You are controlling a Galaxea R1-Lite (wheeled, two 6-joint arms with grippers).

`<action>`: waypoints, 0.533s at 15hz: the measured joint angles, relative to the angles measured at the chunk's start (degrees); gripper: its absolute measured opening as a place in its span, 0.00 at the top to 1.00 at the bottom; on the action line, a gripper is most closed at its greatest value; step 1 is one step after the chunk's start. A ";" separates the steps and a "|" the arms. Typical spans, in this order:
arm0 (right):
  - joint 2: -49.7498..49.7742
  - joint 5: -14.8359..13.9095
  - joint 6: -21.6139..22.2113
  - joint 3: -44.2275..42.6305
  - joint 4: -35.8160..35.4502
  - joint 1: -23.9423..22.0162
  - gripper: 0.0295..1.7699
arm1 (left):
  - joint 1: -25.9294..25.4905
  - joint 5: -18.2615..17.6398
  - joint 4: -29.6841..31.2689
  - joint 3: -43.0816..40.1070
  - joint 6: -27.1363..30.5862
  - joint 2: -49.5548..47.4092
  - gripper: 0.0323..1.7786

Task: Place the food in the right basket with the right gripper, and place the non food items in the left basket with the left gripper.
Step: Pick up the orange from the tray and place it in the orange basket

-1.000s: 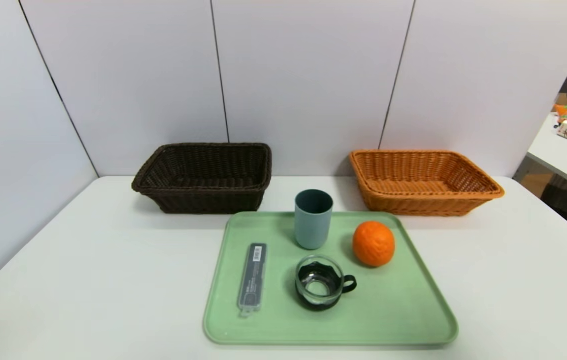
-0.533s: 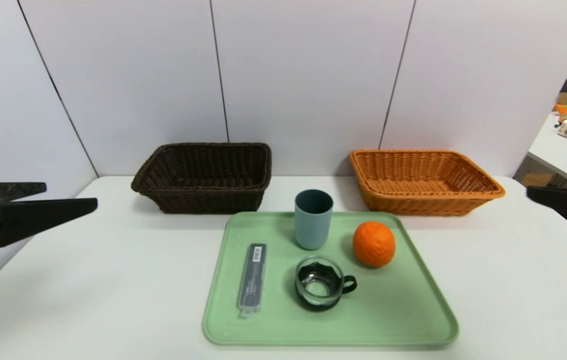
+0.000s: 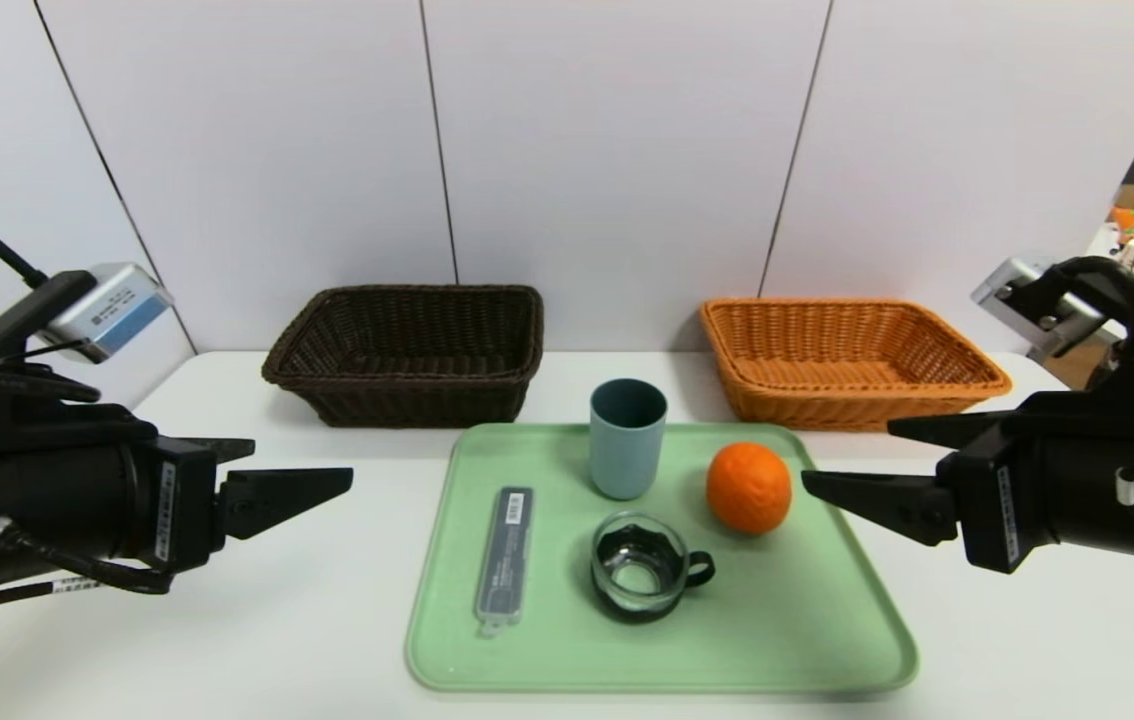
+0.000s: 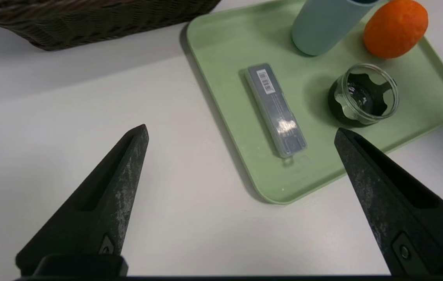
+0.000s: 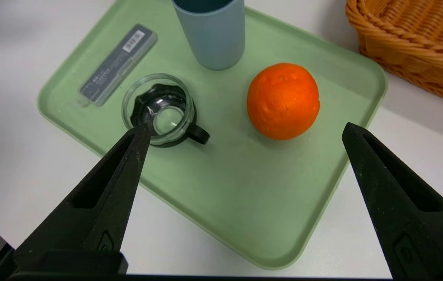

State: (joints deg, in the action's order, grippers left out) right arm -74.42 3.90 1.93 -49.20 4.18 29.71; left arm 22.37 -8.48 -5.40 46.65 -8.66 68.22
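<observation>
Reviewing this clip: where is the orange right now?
In the head view, the orange sits on the right part of the green tray, beside the blue-grey tumbler.

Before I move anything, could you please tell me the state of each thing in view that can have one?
Left tool: open, nothing between its fingers
Right tool: open, not gripping
Tumbler: upright, on the tray
Glass cup: upright, uncovered
Case: lying flat, closed
Orange: whole, unpeeled
Dark brown basket: upright, empty
Orange-tan basket: upright, empty
Tray: flat, holding four items
</observation>
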 joint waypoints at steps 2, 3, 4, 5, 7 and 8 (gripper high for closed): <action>-2.15 -1.32 0.07 -1.57 2.90 0.39 0.04 | 1.91 1.35 -0.20 -0.33 -0.82 0.80 0.05; -2.94 -1.62 0.05 -2.50 5.13 0.44 0.04 | 2.24 1.46 -0.24 -0.54 -0.84 0.99 0.05; -3.63 -1.73 0.05 -3.46 7.36 0.46 0.04 | 2.40 1.49 -0.24 -0.77 -0.85 1.01 0.05; -4.51 -1.78 0.02 -4.66 9.53 0.48 0.04 | 2.54 1.49 -0.24 -1.07 -0.84 0.99 0.05; -6.75 -1.84 0.11 -8.05 13.64 0.13 0.04 | 2.55 1.52 -0.24 -1.76 -0.84 0.85 0.05; -8.13 -1.84 0.49 -10.72 16.08 -0.24 0.04 | 2.60 1.60 -0.20 -2.08 -0.84 0.71 0.05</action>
State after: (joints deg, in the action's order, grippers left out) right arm -82.55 2.06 2.41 -59.92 20.26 29.46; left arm 24.97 -6.89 -5.60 44.57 -9.50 68.93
